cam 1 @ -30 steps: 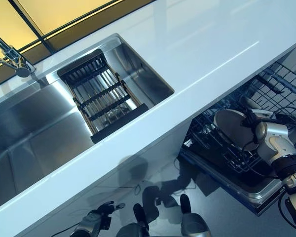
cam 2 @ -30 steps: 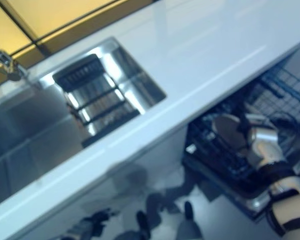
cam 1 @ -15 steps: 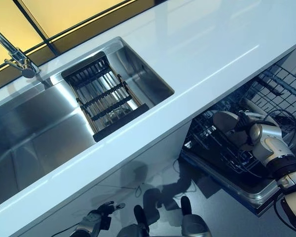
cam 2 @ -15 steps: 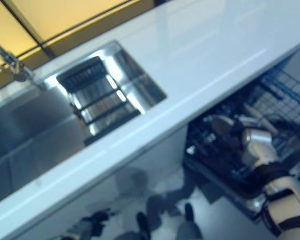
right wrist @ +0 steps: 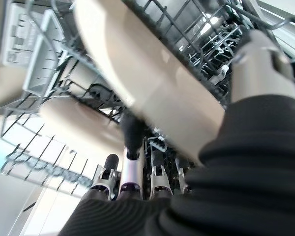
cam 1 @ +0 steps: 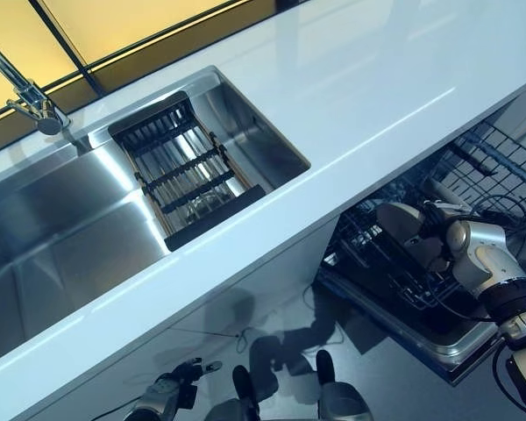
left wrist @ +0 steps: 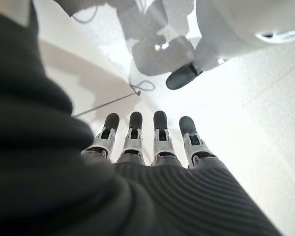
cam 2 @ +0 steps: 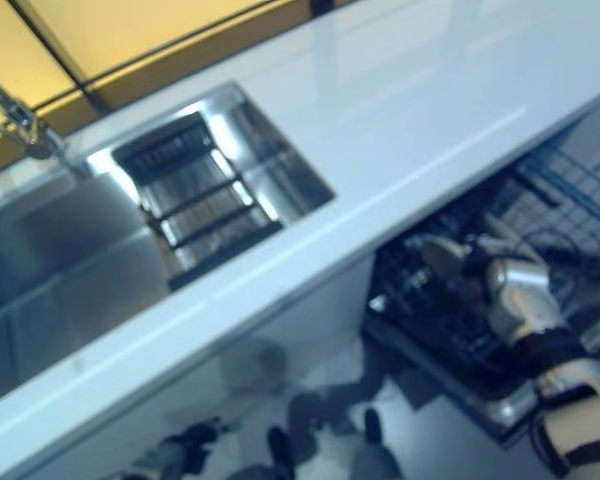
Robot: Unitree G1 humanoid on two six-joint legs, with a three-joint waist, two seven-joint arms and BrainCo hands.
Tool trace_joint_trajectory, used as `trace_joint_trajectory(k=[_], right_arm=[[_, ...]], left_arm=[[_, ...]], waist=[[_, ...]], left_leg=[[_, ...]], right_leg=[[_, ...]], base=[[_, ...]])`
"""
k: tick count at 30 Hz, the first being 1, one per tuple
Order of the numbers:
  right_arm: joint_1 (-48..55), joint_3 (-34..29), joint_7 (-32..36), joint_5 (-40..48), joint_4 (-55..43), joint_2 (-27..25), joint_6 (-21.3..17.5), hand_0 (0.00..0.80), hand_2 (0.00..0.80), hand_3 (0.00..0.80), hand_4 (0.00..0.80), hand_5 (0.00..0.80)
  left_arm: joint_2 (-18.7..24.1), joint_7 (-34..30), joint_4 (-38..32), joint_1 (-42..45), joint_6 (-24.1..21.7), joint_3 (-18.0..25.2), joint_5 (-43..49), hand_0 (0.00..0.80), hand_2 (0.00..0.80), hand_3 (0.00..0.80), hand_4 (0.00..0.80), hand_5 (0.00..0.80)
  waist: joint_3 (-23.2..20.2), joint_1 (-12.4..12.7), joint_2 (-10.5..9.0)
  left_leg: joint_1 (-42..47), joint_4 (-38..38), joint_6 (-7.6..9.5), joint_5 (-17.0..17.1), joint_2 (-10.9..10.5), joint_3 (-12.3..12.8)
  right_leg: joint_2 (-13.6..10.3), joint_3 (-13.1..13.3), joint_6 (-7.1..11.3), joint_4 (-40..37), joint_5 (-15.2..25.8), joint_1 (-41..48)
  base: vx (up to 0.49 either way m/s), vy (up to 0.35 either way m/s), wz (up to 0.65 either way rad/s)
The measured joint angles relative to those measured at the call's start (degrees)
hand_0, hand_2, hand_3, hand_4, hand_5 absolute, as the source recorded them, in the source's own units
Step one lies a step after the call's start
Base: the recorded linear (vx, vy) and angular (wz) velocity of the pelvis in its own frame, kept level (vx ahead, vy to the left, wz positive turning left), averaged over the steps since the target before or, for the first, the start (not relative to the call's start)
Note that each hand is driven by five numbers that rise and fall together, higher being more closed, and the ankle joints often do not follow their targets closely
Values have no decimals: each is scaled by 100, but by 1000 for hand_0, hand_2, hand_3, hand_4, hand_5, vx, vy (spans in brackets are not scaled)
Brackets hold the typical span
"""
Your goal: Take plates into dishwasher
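— Two robot hands: where is each?

— My right robot hand (cam 1: 432, 230) is down inside the dishwasher's lower rack (cam 1: 394, 281), below the white worktop (cam 1: 359, 96). My left robot hand (left wrist: 152, 142) hangs low near the floor, fingers straight and relaxed, holding nothing.

— And the plate?

— One beige plate (right wrist: 147, 83) is at my right robot hand, whose fingers are spread open, so I am no longer gripping it. It stands tilted on edge among the rack's wire tines (right wrist: 206, 44). From the head view the same plate (cam 1: 401, 221) shows just beside my wrist.

— Anything else in the rack?

— Another pale dish (right wrist: 78, 125) sits just past my fingertips (right wrist: 132, 135); I cannot tell if they touch it.

— Up on top?

— The steel sink (cam 1: 61, 228) holds a dark slatted drainer (cam 1: 180, 171), with the tap (cam 1: 31, 98) at its far corner.
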Motion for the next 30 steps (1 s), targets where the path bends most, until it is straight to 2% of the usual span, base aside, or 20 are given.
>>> trace_joint_trajectory(k=[5,9,19,24,30], right_arm=[[11,-225,119,-4,-135,-117,3,0,0,0,0,0],[12,-352,236,-4,-338,-362,3,0,0,0,0,0],[10,-650,341,103,-512,-1132,18,0,0,0,0,0],[10,-672,317,356,-496,-1174,22,0,0,0,0,0],[20,-675,310,540,-490,-1249,41,0,0,0,0,0]], left_arm=[[25,7,44,11,15,181,89,0,0,0,0,0],[53,14,53,43,30,185,96,0,0,0,0,0],[60,48,183,87,110,198,105,0,0,0,0,0],[110,51,234,130,114,204,151,0,0,0,0,0],[114,54,240,295,113,359,307,0,0,0,0,0]], waist=[[-123,-37,-301],[-197,-46,-443],[-373,-145,-621],[-556,-138,-722],[-691,-138,-706]], left_leg=[[51,-4,-5,-6,2,14],[142,-7,-15,-19,3,80],[264,-21,-38,-43,42,152],[308,-31,-20,-67,83,192],[343,-31,-34,-78,90,251]], right_leg=[[4,51,4,-17,3,39],[7,114,9,-19,12,91],[50,199,-5,-17,30,158],[90,253,14,-23,16,174],[95,285,12,-23,16,178]], base=[[15,-7,-1],[53,-11,-7],[35,3,-6],[12,-3,-5],[4,-1,-4]])
